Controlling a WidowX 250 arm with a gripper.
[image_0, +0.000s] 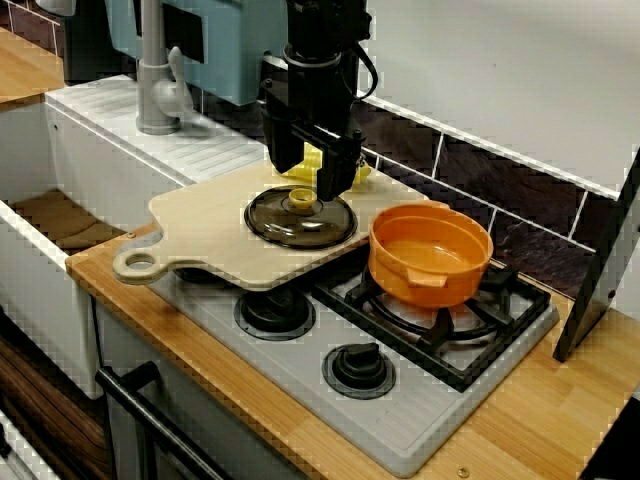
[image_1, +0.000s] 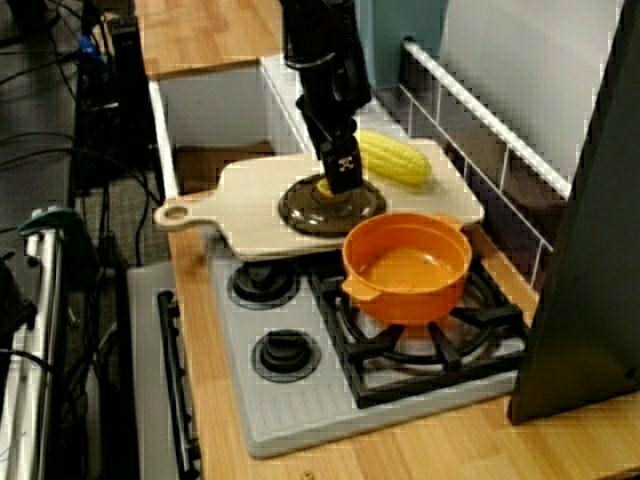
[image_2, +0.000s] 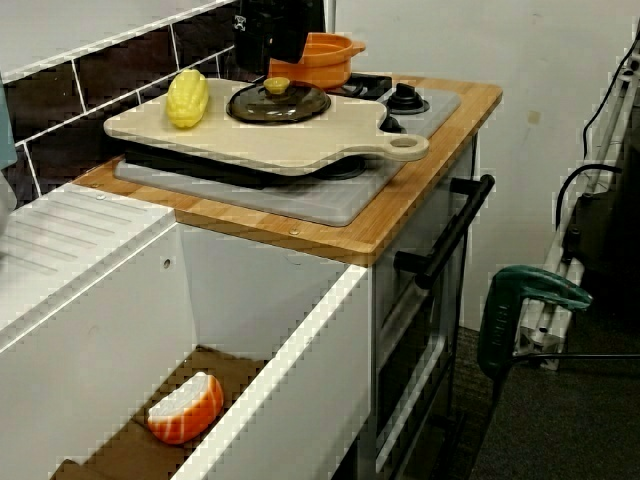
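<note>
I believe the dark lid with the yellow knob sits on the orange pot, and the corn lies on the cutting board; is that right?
Not quite: the dark lid lies on the cutting board, beside the orange pot, which stands uncovered. The corn is indeed on the board. The view from the side shows all this.

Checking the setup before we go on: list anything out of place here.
The cutting board lies across burners of the stove. The dark lid sits on it, not on the open orange pot beside it. An orange-and-white food piece lies in the sink.
</note>
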